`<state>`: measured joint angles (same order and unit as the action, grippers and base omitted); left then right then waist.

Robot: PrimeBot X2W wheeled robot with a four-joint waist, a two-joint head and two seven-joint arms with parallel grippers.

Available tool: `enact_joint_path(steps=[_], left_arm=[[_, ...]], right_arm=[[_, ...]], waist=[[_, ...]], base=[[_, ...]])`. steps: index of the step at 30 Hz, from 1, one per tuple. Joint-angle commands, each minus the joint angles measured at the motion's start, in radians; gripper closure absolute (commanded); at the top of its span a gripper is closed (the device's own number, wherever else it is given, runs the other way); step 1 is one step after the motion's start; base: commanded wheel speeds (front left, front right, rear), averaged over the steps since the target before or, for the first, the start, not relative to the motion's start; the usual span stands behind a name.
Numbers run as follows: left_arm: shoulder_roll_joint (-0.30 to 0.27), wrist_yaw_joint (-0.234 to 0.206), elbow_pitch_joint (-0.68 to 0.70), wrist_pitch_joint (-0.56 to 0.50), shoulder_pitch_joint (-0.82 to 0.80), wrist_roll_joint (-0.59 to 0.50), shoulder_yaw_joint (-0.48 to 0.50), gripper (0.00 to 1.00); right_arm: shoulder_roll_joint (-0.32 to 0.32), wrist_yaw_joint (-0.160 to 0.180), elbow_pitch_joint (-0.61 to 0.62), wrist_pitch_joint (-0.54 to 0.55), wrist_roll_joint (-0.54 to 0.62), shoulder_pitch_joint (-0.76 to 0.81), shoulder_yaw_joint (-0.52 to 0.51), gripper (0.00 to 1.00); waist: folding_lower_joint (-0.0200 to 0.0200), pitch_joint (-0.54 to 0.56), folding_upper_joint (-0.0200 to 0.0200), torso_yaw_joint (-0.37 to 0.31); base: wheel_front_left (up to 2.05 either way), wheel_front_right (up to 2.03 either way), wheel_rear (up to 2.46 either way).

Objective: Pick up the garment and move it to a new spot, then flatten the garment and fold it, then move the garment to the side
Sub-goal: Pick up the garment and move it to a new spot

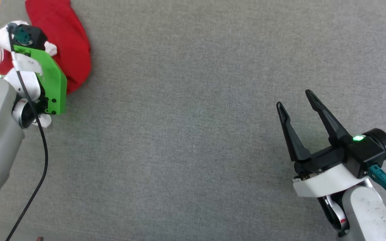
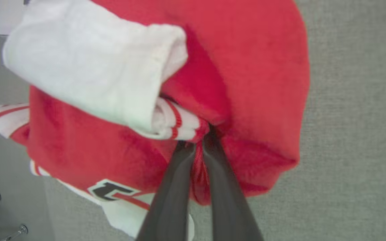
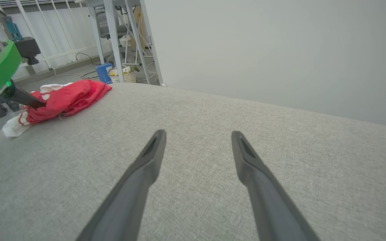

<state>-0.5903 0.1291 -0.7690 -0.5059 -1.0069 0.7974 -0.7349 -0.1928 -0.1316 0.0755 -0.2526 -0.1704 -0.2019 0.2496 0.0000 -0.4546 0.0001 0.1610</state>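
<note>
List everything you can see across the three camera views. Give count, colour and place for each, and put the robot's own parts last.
garment: one, red with white striped-trim sleeves, bunched at the far left of the surface.
fabric surface: one, grey, under the garment and both grippers.
blue box: one, blue, on the floor beyond the surface.
basket: one, white, on the floor beside the blue box.
frame legs: several, pale grey metal, around the box and basket.
wall: one, pale grey, beyond the surface.
left gripper: one, dark fingers, shut on the garment's red fabric.
right gripper: one, black, open, over bare surface at the right.
</note>
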Motion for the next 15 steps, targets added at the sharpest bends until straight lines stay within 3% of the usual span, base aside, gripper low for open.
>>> enact_joint_path(steps=[1, 9, 15], left_arm=[[-0.02, 0.001, 0.007, 0.04, -0.014, -0.009, -0.007, 1.0], [-0.058, 0.002, 0.109, 0.201, -0.059, -0.06, -0.089, 1.0], [-0.026, 0.002, 0.196, 0.262, -0.069, -0.096, -0.16, 1.0]], right_arm=[[0.005, 0.001, -0.005, -0.009, -0.008, 0.018, -0.005, 0.0], [0.033, 0.001, -0.009, -0.009, -0.014, 0.072, -0.035, 0.0], [0.054, 0.001, -0.005, -0.009, -0.013, 0.089, -0.051, 0.0]], waist=[[0.0, 0.056, -0.0001, 0.013], [0.0, 0.16, -0.0001, 0.008], [0.0, 0.217, -0.0001, -0.043]], base=[[0.0, 0.0, 0.0], [0.0, 0.0, 0.0], [0.0, 0.0, 0.0]])
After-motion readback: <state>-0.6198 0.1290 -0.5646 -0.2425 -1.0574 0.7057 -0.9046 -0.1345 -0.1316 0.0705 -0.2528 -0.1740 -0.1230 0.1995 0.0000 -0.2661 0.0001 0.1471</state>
